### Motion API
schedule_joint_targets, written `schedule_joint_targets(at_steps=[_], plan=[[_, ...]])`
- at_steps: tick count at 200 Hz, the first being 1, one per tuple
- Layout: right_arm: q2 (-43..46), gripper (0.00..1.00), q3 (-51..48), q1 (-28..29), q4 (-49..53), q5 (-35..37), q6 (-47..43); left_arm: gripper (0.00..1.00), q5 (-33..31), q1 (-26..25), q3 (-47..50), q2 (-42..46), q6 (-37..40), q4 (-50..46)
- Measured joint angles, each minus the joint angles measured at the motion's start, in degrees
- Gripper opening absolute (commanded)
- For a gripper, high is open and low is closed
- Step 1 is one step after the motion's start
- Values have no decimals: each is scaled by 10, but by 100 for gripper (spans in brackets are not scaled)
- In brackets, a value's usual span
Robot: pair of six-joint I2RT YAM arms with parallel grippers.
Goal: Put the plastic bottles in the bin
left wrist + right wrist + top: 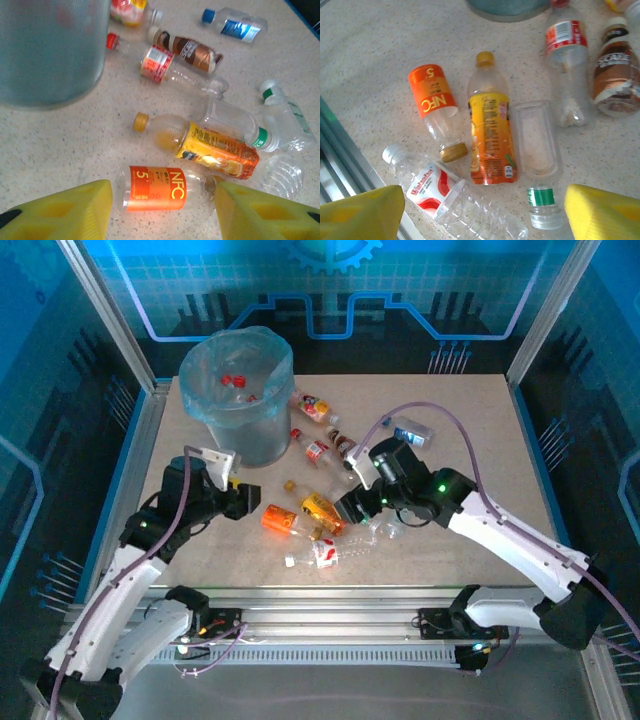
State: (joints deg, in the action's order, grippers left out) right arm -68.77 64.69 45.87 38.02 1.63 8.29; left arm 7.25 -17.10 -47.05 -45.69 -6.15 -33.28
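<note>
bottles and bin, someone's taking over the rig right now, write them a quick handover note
Left claw: open, high above the table, short of the orange NFC bottle, not closed on it.
Right claw: open and empty, above the Wahaha bottle and the green-capped clear bottle.
Bin: far left on the table.
Done: red caps show inside, so some bottles are in.
To do: around nine bottles lie loose on the table, among them the yellow-label bottle, red-label bottle, brown-label bottle and blue-label bottle.
</note>
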Motion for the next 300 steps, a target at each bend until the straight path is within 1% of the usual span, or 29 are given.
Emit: schedule_joint_targets(at_steps=[26, 43, 67, 84, 96, 105, 118, 148, 169, 190, 208, 236, 300], plan=[[4, 84, -37, 46, -22, 9, -31, 59, 1, 0, 27, -17, -11, 17], [-10, 82, -41, 65, -26, 17, -50, 60, 1, 0, 35, -27, -15, 27], [-63, 78, -26, 73, -24, 44, -65, 62, 1, 0, 48, -33, -16, 41], [-115, 70, 1, 73, -15, 60, -73, 63, 1, 0, 54, -38, -17, 44], [-147, 68, 20, 73, -10, 63, -75, 63, 1, 0, 57, -41, -17, 47], [-166, 69, 32, 73, -10, 53, -84, 63, 1, 0, 59, -43, -17, 49], [-182, 73, 40, 74, -10, 32, -101, 64, 0, 0, 60, -44, -17, 51], [-185, 77, 33, 91, 5, -19, -193, 67, -1, 0, 60, -46, -17, 53], [-155, 79, -5, 94, 10, -53, -270, 71, -1, 0, 60, -46, -17, 54], [-96, 81, -60, 92, 12, -75, -348, 73, -1, 0, 60, -46, -14, 57], [-66, 82, -88, 90, 12, -79, -395, 74, 0, 0, 60, -46, -14, 62], [-68, 82, -107, 76, 0, -71, -432, 74, 1, 0, 60, -46, -14, 67], [-129, 83, -125, 58, -52, -49, -463, 75, 1, 0, 60, -51, -14, 66]])
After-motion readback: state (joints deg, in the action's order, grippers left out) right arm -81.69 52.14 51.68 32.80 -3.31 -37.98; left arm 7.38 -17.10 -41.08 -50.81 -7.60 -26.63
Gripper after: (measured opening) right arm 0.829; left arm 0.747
